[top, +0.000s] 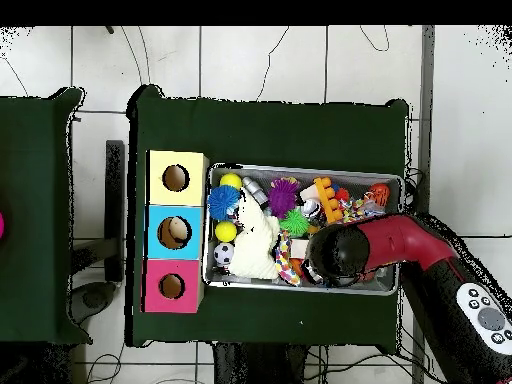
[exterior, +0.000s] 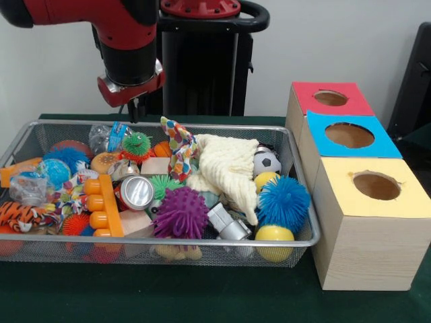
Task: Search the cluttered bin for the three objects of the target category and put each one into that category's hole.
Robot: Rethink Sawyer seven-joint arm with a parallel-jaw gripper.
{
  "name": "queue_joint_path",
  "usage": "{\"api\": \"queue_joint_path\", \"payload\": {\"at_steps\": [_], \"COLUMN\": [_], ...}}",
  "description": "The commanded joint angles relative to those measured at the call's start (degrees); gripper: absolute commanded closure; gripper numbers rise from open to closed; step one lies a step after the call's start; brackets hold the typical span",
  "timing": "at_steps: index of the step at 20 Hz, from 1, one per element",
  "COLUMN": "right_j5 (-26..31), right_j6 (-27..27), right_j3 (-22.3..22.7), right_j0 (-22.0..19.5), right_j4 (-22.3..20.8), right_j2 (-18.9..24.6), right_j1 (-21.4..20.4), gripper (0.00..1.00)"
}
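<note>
The bin (exterior: 304, 237), left of the blue hole (exterior: 349, 135), holds what look like light, soft, springy spiky balls, the purple one (exterior: 180, 212) best pinched across its body, while the gripper (exterior: 135, 108) hovers above, its opening impossible to tell.

A dark green table (exterior: 202, 303) carries the bin (exterior: 202, 250) and, just beside it, a row of three pale wooden boxes (exterior: 367, 249) touching one another. The box tops are red (exterior: 323, 84), blue (exterior: 387, 145) and yellow (exterior: 350, 195), each with a round hole; the blue one's hole (exterior: 349, 135) sits in the middle box.
</note>
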Motion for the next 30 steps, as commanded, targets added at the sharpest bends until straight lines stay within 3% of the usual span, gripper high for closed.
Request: {"api": "queue_joint_path", "payload": {"at_steps": [1, 30], "right_j5": [-2.97, -0.46], "right_j6": [-12.78, -14.40], "right_j3": [-2.77, -3.64], "right_j0": [-0.89, 0.20], "right_j4": [-4.22, -9.87], "right_j2": [-1.07, -2.47], "right_j1": [2.58, 2.48], "gripper": [0.00, 0.00]}}
